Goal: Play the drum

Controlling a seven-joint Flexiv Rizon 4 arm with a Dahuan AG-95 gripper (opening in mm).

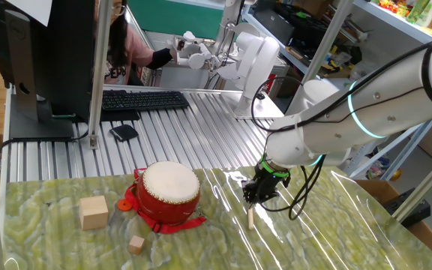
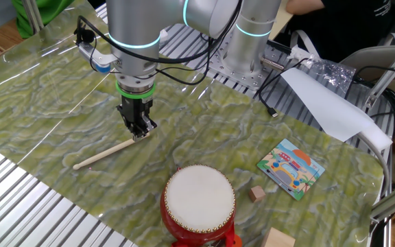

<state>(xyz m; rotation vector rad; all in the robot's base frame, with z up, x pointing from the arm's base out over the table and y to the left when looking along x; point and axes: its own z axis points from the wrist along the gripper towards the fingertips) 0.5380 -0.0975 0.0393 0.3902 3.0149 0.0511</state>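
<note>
The drum is red with a cream-white head and pale studs round its rim, over a red ribbon base. The table wears a marbled green-and-cream pattern, while the arm is white with a glowing cyan ring — its gripper is black. The stick and cubes are plain pale wood — near the table's edge lies a multicoloured cartoon-printed card.

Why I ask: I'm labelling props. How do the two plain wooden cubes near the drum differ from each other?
Size: the larger cube is clearly bigger than the smaller cube.
Position: in that fixed view the larger cube sits left of the drum, while the smaller cube lies in front of it, nearer the camera.
Shared: both are bare pale wood, rest on the green-patterned table cover, and stand apart from the drum.
</note>
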